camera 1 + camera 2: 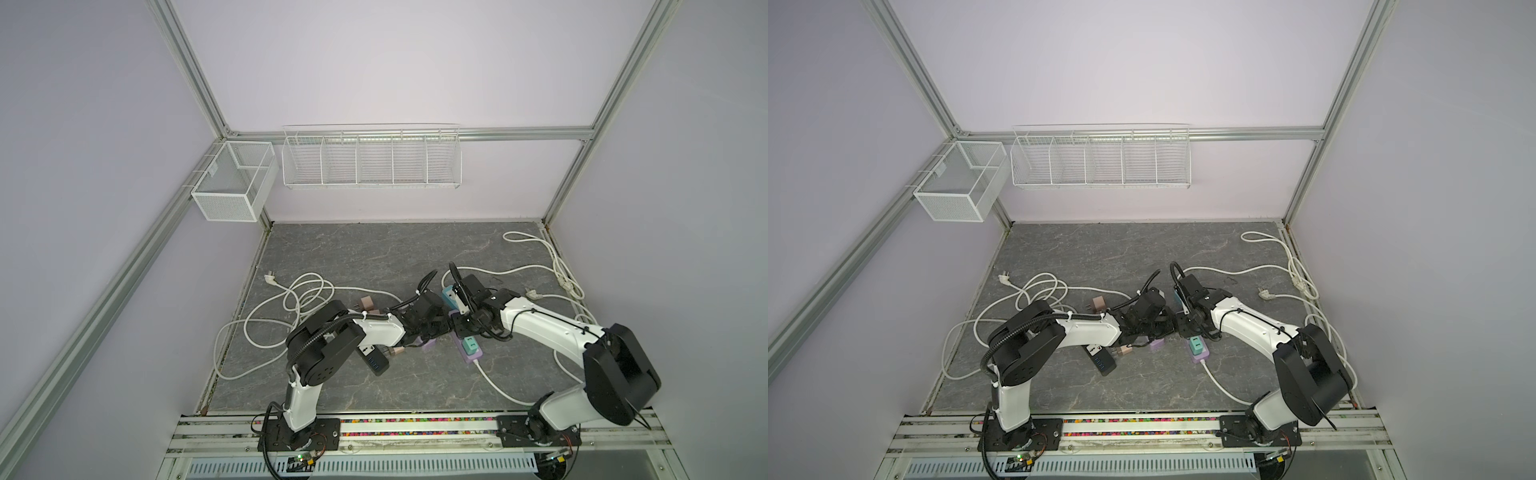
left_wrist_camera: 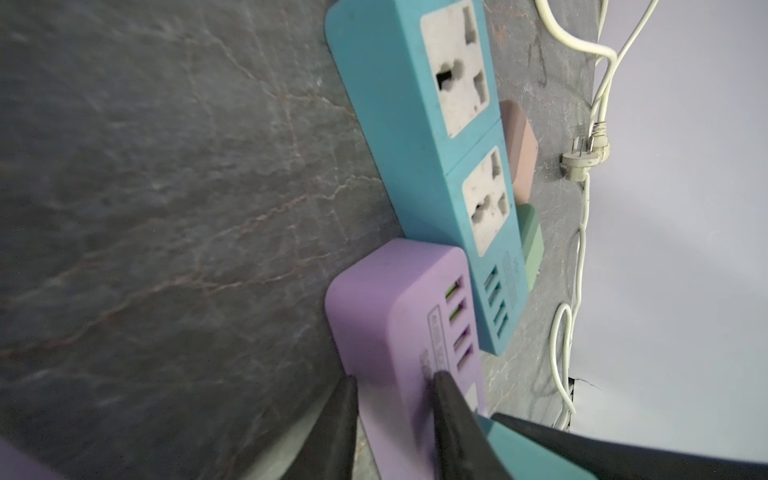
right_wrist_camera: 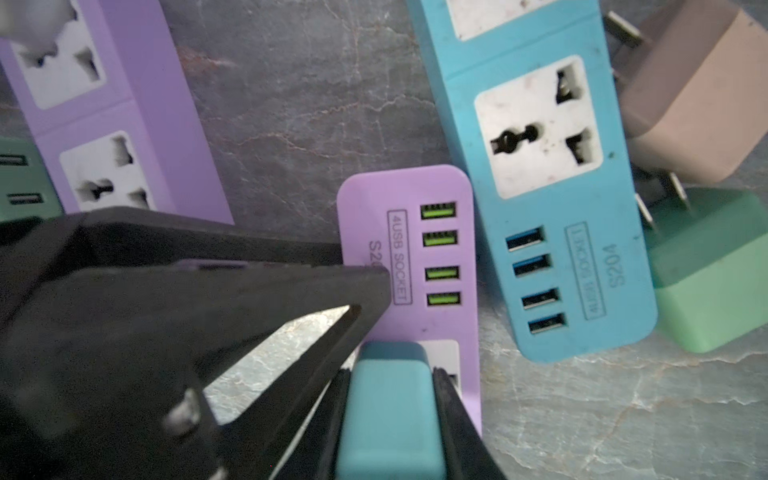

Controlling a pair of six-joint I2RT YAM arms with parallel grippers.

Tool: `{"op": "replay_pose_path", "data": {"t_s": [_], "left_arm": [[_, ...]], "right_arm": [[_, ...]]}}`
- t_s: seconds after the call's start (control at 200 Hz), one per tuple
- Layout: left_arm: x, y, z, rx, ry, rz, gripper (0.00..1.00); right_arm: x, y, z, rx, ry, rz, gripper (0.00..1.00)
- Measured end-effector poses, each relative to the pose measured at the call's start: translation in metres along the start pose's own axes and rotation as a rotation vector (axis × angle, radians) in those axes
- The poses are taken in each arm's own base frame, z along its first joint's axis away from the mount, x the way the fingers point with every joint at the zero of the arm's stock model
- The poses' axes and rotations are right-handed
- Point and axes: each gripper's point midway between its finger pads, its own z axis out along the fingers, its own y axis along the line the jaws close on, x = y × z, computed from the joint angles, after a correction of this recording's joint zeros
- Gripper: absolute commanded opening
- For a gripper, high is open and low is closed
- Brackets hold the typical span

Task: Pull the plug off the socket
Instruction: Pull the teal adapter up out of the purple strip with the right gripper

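A teal plug (image 3: pixel 390 415) stands in the outlet of a purple socket strip (image 3: pixel 374 199) that has green USB ports. My right gripper (image 3: pixel 390 374) is shut on the plug, one finger on each side. My left gripper (image 2: pixel 395 378) is shut across the same purple socket strip (image 2: pixel 382 299), just ahead of the plug (image 2: pixel 523 444). Its black fingers (image 3: pixel 291 286) also show in the right wrist view. In both top views the two grippers meet at the middle of the table (image 1: pixel 451 328) (image 1: pixel 1173 328), and the plug shows just in front of them.
A blue strip (image 3: pixel 540 208) lies against the purple one, with loose brown (image 3: pixel 698 104) and green (image 3: pixel 715 291) plugs beside it. A second purple strip (image 1: pixel 473 355) has a green plug beside it. White cables (image 1: pixel 299 299) loop at left and right. A black hub (image 1: pixel 376 361) lies under the left arm.
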Motion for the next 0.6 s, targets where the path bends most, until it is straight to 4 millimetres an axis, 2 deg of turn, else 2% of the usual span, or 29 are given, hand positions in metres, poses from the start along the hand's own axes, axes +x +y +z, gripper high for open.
{"op": "replay_pose_path", "data": {"t_s": [0.6], "left_arm": [[0.0004,-0.0004,0.0001,0.003,0.002,0.030,0.28]], "right_arm": [[0.0002,-0.0004,0.0006,0.002,0.002,-0.015,0.21]]}}
